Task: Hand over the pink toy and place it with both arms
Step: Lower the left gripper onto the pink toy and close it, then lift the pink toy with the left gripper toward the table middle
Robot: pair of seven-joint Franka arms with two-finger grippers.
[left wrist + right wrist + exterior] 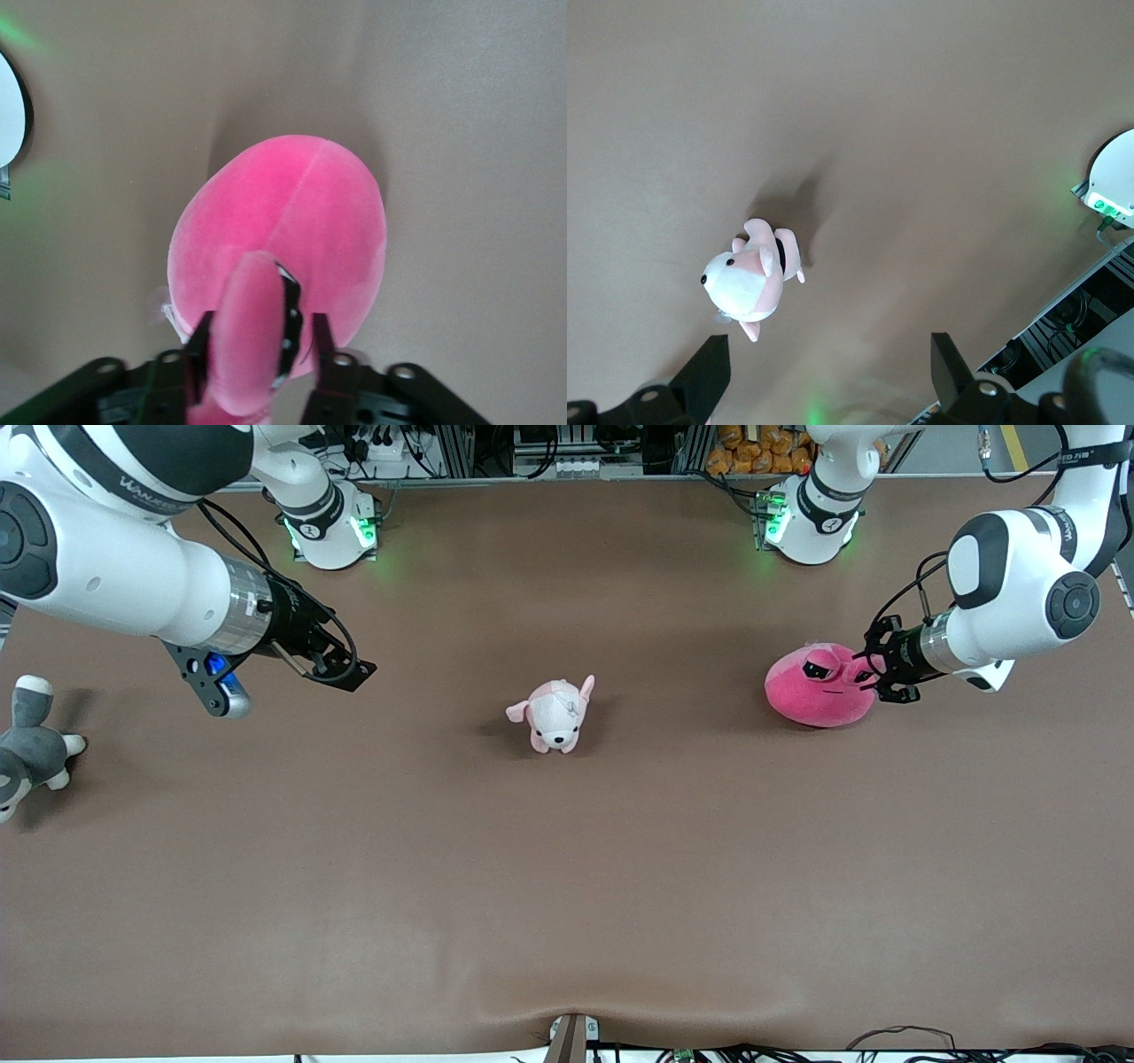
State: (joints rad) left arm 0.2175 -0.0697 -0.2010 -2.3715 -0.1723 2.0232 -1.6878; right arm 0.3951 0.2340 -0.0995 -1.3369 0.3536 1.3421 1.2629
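Left wrist view, left gripper (257, 354) closing on pink toy (283, 230) (apparently an eye stalk)

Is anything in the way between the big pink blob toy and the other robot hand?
Yes: the small pale pink-and-white puppy plush sits on the table between the hot-pink blob plush, which the left gripper is closing on, and the open right gripper.

Plush pink toy (819, 688), matt table (567, 886)

A robotics lab is shown. Two white arm bases (332, 522) with green lights are bolted along a brown table (567, 886), and cables, power strips (390, 447) and metal framing are seen past the table's edge.
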